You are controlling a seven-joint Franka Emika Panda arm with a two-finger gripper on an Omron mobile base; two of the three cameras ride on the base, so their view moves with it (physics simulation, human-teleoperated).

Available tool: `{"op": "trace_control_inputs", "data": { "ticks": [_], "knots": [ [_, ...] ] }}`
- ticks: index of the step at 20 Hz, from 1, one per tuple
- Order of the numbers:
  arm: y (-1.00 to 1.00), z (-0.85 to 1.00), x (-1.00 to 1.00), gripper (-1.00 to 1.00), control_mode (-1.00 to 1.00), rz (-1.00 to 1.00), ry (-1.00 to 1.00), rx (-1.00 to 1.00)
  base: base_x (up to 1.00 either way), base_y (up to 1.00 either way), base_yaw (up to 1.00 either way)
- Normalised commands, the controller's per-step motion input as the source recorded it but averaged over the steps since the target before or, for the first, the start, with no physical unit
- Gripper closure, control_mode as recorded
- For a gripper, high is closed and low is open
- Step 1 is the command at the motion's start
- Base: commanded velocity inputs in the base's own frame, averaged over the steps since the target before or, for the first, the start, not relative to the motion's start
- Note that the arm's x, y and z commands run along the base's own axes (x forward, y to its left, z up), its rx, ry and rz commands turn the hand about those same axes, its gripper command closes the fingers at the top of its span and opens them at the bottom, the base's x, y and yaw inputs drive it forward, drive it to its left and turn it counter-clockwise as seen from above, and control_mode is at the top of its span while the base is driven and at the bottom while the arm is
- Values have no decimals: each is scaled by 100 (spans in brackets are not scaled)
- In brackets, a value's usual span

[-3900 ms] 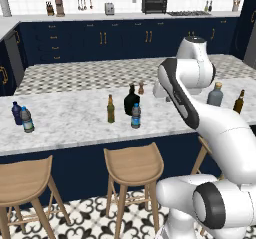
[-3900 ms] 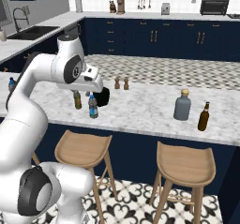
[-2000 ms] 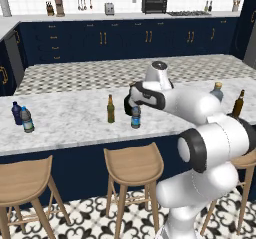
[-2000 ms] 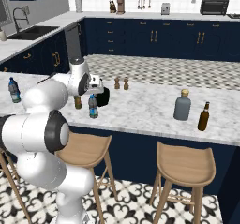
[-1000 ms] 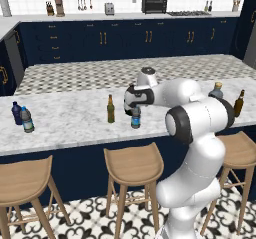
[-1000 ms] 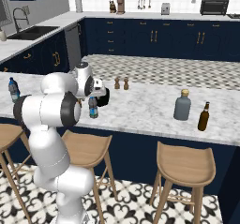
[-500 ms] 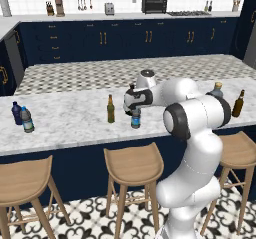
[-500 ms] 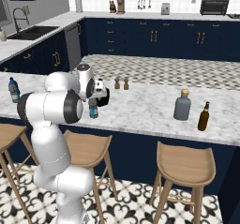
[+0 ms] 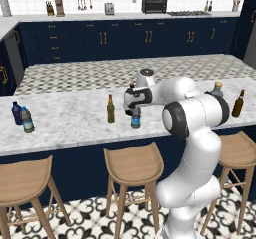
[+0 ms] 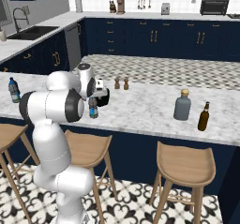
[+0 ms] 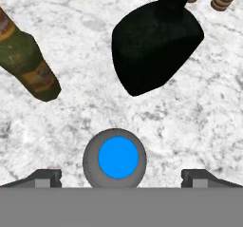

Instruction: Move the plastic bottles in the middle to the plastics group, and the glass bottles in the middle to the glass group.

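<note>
Gripper: gripper (image 11: pixel 118 174) hung straight above the water bottle (image 11: pixel 115 158), looking down on its blue cap; fingertips (image 11: pixel 45 176) set wide, one on either side of the bottle, neither touching it.
Water bottle: upright on the marble counter (image 9: pixel 70 118), mid-island, near the front edge; in the left base view it (image 9: pixel 135 118) stood just below the hand.
Black bottle: squat black bottle (image 11: pixel 154 41) just behind the water bottle, apart from it.
Olive bottle: olive-green bottle (image 9: pixel 110 109) beside the water bottle, on its left in the left base view, not touching.
Shakers: two brown shakers (image 10: pixel 121 83) further back on the counter.
Plastics group: dark blue bottle (image 9: pixel 16 112) and clear bottle (image 9: pixel 27 120) at the far left end.
Glass group: grey-blue bottle (image 10: pixel 182 105) and dark-brown bottle (image 10: pixel 203 116) at the right end, well apart from the middle.
</note>
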Motion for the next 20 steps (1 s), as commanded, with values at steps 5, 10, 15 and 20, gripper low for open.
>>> {"op": "trace_control_inputs", "data": {
  "ticks": [5, 10, 15, 20],
  "knots": [
    [0, -6, 2, -100, -100, 0, -2, 0, 0, 0, 0],
    [0, -12, 0, -100, -100, 0, 0, 0, 0, 0, 0],
    [0, -4, 6, -100, -100, 0, 0, 0, 0, 0, 0],
    [0, -3, 2, -100, -100, 0, 0, 0, 0, 0, 0]
  ]
}}
